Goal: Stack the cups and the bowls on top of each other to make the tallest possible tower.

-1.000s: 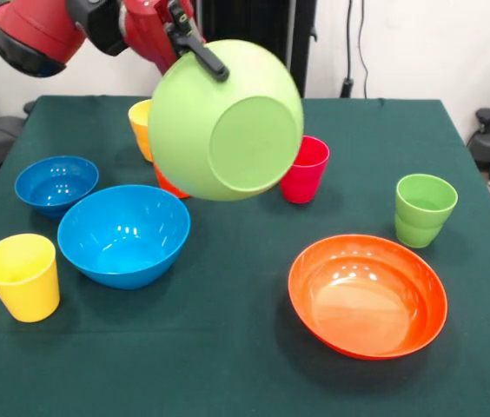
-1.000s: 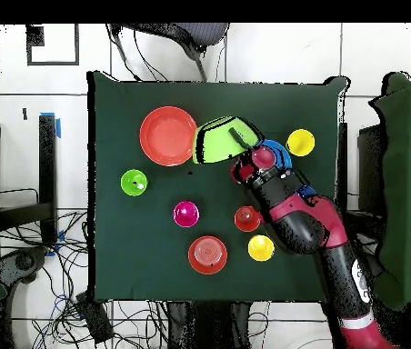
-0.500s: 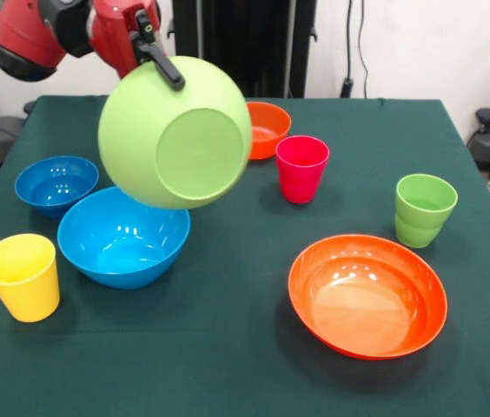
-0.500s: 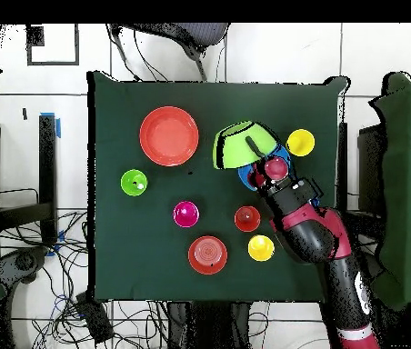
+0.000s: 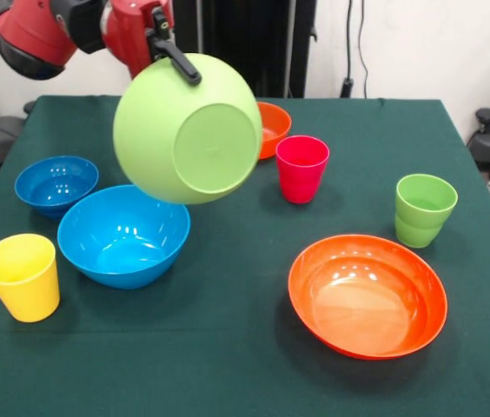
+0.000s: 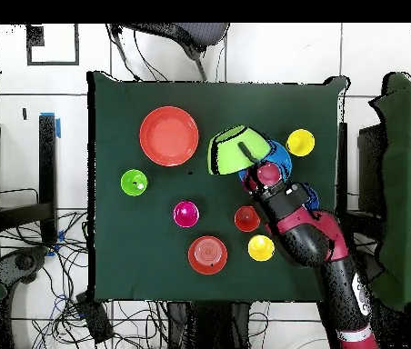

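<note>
My gripper (image 5: 178, 62) is shut on the rim of the large lime green bowl (image 5: 188, 130). It holds the bowl tilted in the air, base toward the front camera, above the far right rim of the large blue bowl (image 5: 123, 234). In the overhead view the lime bowl (image 6: 236, 150) covers part of the large blue bowl (image 6: 280, 162). On the table stand the small blue bowl (image 5: 56, 184), small orange bowl (image 5: 267, 129), wide shallow orange bowl (image 5: 367, 294), a yellow cup (image 5: 21, 276), pink-red cup (image 5: 301, 168) and light green cup (image 5: 425, 209). The orange cup (image 6: 247, 218) and second yellow cup (image 6: 261, 247) show only overhead.
The table carries a dark green cloth (image 5: 228, 365). The arm (image 6: 314, 241) reaches in over the table's right side in the overhead view and hides most of the small blue bowl there. Chairs and cables lie around the table.
In the front view the lime green bowl swung left over the large blue bowl, then came back slightly to the right. The grip on its rim is unchanged. Nothing on the table moved.
</note>
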